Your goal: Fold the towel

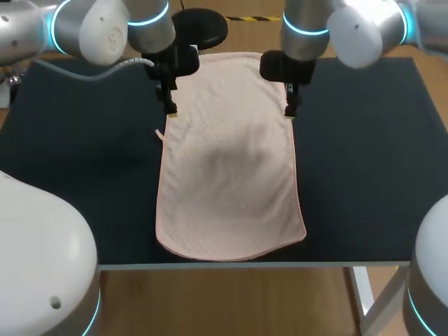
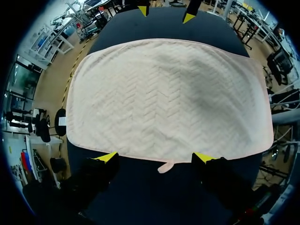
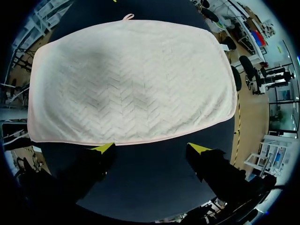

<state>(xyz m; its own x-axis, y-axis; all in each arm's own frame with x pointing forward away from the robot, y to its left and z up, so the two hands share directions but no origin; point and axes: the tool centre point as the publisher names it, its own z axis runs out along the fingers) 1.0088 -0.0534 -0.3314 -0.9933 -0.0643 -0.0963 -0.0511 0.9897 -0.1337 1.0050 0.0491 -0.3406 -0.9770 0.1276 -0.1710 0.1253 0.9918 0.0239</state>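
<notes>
A pale pink towel [image 1: 227, 161] lies spread flat in a single layer on the dark worktop [image 1: 364, 161]. It lies midway between the worktop's left and right edges. Its long sides run from the far edge almost to the near edge, where its rounded short end stops just inside. The cloth has a faint zigzag weave and a narrow hem. A small hanging loop [image 2: 165, 166] sticks out from its left long side onto the bare worktop.

The left gripper [image 1: 170, 108] hangs over the towel's left long side, towards the far end. In the left wrist view its fingers [image 2: 108, 157] are spread wide, with the yellow tips right at the hem and the loop between them. They pinch nothing.

The right gripper [image 1: 290, 108] stands opposite it, over the right long side and about as close to the far edge. In the right wrist view its fingers [image 3: 104, 148] are also spread wide, with the tips just at the hem and nothing held between them. Neither gripper's tips touch the cloth.
</notes>
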